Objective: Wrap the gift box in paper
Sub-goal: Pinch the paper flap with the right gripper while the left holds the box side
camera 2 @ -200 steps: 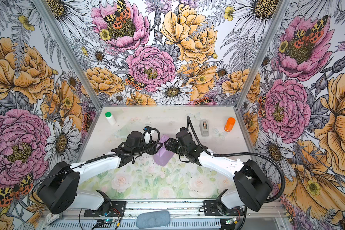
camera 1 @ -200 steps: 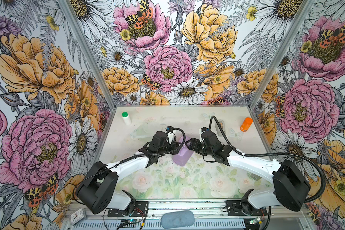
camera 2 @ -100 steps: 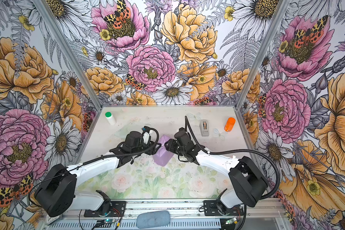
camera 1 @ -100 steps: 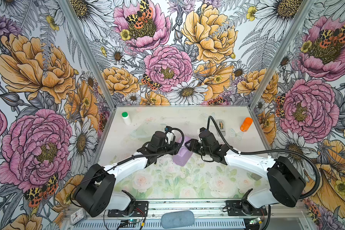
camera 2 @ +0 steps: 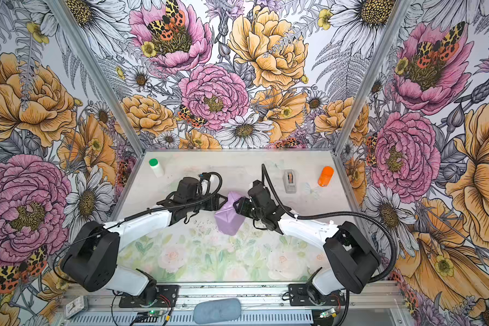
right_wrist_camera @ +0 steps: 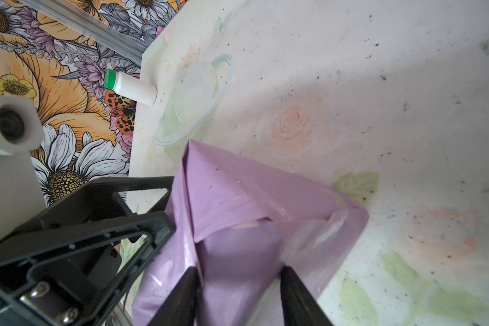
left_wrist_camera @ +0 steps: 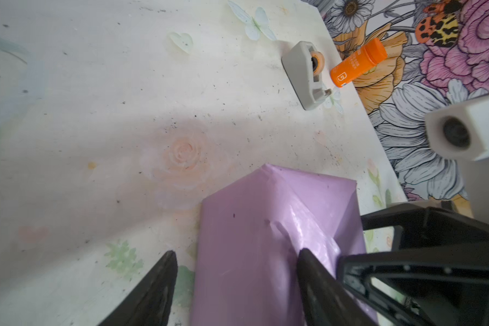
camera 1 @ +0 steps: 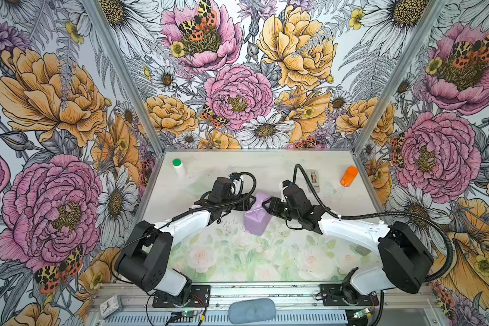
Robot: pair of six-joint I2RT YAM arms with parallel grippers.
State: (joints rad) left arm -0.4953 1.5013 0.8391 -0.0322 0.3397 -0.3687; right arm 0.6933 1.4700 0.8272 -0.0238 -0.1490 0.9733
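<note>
Overhead view of a pale, flower-printed desk [camera 1: 237, 254] inside walls papered with big painted flowers, with my two arms reaching in from the bottom corners and meeting just below the middle of the frame. Between them lies the paper [camera 1: 255, 221], glossy lilac-pink, folded into a boxy parcel set at a slant. The gift box is wholly covered and none of its own surface shows. My left tool [camera 1: 247, 201] comes in from the left and meets the parcel's upper left side. In the left wrist view its jaws stand well apart: one finger [left_wrist_camera: 316, 282] lies on the creased top of the paper, while the other hangs over bare desk just beside the parcel's edge without touching it, so this tool grips nothing. My right tool [camera 1: 266, 206] comes in from the right and meets the parcel's upper right end. In the right wrist view its jaws are about half closed, with the folded end of the paper bunched between them and a finger [right_wrist_camera: 181, 296] pressed against it on each side, so this tool has hold of the paper there. Toward the upper right of the desk a grey tape dispenser [camera 1: 314, 178] sits near an orange tube [camera 1: 349, 176], and at the upper left is a white bottle with a green cap [camera 1: 178, 166]; all three are well apart from the parcel
</note>
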